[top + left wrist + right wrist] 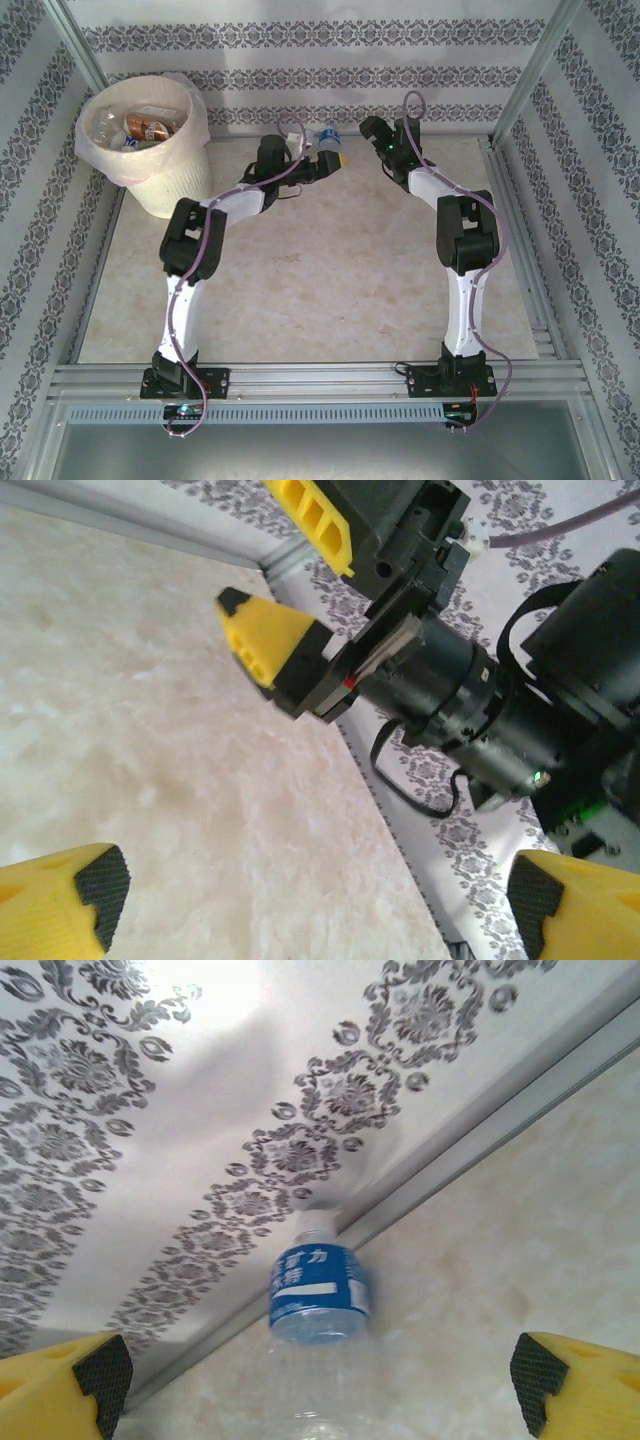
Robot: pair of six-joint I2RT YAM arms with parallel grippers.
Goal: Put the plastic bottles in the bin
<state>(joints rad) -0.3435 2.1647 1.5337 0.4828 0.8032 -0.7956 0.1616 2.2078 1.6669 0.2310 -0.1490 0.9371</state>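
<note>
The right gripper is wide open, and a blue-label plastic bottle stands just ahead between its fingers, near the wall. The left gripper is also wide open. The bin stands well apart to its left.

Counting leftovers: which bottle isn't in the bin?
The blue-labelled, white-capped bottle on the table at its far edge; the rest, like the orange-labelled one, lie inside the bin.

One round cream-white plastic bin; inside it, one orange-labelled bottle and further clear bottles, number unclear. One blue-labelled clear plastic bottle outside it. Two yellow-fingered tools: left tool, right tool.
</note>
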